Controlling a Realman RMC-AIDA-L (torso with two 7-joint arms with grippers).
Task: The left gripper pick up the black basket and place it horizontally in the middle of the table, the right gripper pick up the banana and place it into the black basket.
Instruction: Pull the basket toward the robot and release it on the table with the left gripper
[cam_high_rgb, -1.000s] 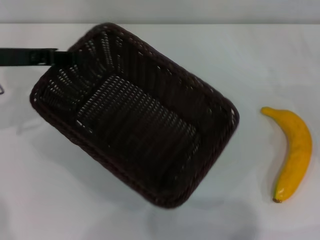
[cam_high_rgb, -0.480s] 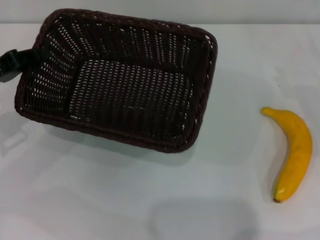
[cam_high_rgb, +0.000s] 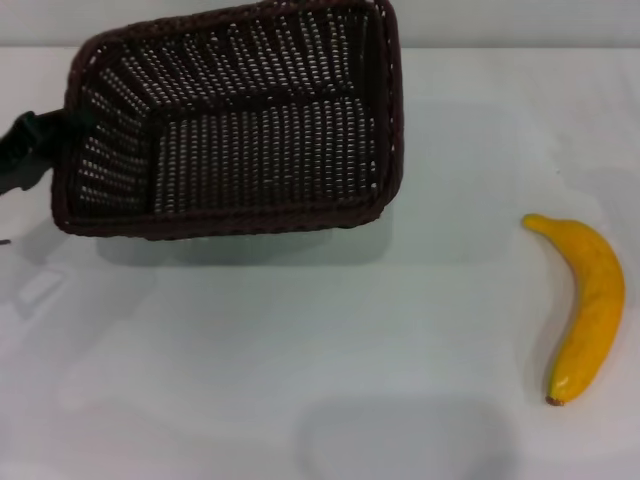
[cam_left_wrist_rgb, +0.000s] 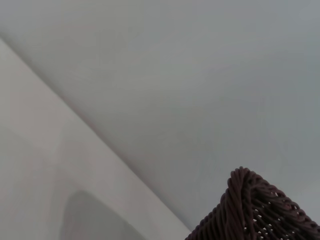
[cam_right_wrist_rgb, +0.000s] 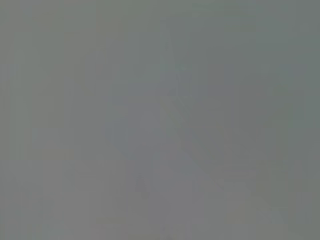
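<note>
The black basket (cam_high_rgb: 235, 120) hangs above the white table (cam_high_rgb: 250, 340) at the back left, long side across the view and its opening tilted toward me. My left gripper (cam_high_rgb: 38, 145) grips its left short rim, shut on it. A braided corner of the basket (cam_left_wrist_rgb: 252, 210) shows in the left wrist view. The yellow banana (cam_high_rgb: 588, 305) lies on the table at the right, apart from the basket, stem end at the back. My right gripper is out of view; its wrist view shows only blank grey.
The basket's shadow (cam_high_rgb: 270, 245) falls on the table just in front of it. A wide bare stretch of table lies between the basket and the banana. The table's far edge meets a grey wall (cam_high_rgb: 500, 20).
The left gripper has swung the basket from a diagonal pose to lying across the view, carried it back and left, and tipped its opening toward me. The banana has not moved.
</note>
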